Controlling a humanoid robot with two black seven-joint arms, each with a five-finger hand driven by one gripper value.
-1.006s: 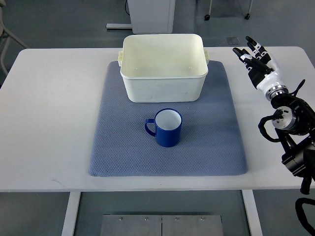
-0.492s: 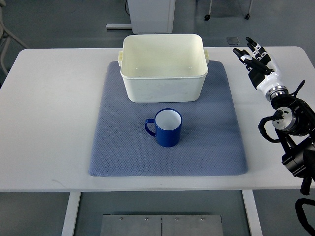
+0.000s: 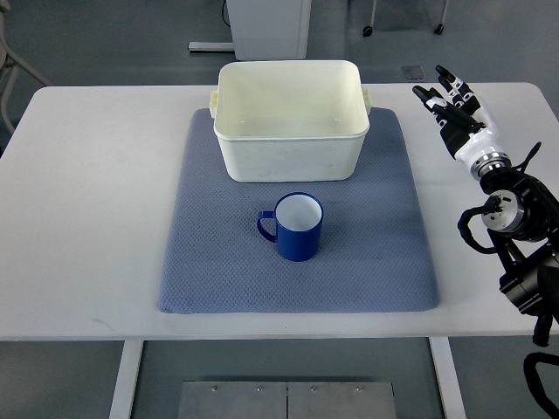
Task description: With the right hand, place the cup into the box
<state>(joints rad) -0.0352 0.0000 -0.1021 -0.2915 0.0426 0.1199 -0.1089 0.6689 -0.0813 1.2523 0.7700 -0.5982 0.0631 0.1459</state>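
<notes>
A blue cup (image 3: 297, 226) with a white inside stands upright on the blue-grey mat (image 3: 227, 271), its handle pointing left. Just behind it sits the cream plastic box (image 3: 291, 120), with nothing inside. My right hand (image 3: 452, 98) hovers over the table's right side, well to the right of the box and far from the cup. Its fingers are stretched out and hold nothing. The left arm does not show.
The white table (image 3: 96, 201) carries the mat in its middle. My right arm's black joints and cables (image 3: 515, 227) run along the right edge. Beyond the far edge stand a white cabinet base (image 3: 262, 26) and grey floor.
</notes>
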